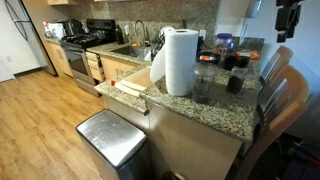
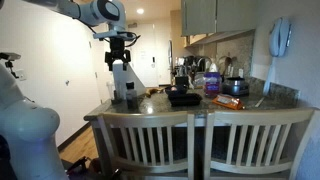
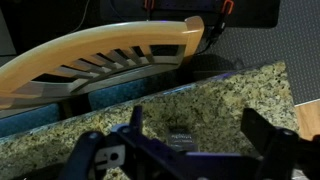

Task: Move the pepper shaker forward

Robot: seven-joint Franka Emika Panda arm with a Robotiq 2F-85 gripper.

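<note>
The pepper shaker is a small squat dark cylinder on the granite counter, near the chair-side edge. A clear tumbler stands between it and the paper towel roll. My gripper hangs well above the counter and shows in both exterior views; it is over the paper towel roll in an exterior view. In the wrist view the gripper is open and empty, with the shaker on the granite between the fingers. The shaker is in the wrist view.
A wide flat black container sits mid-counter, with bottles and jars behind it. Wooden chair backs line the counter's edge, and one shows in the wrist view. A steel bin stands on the floor.
</note>
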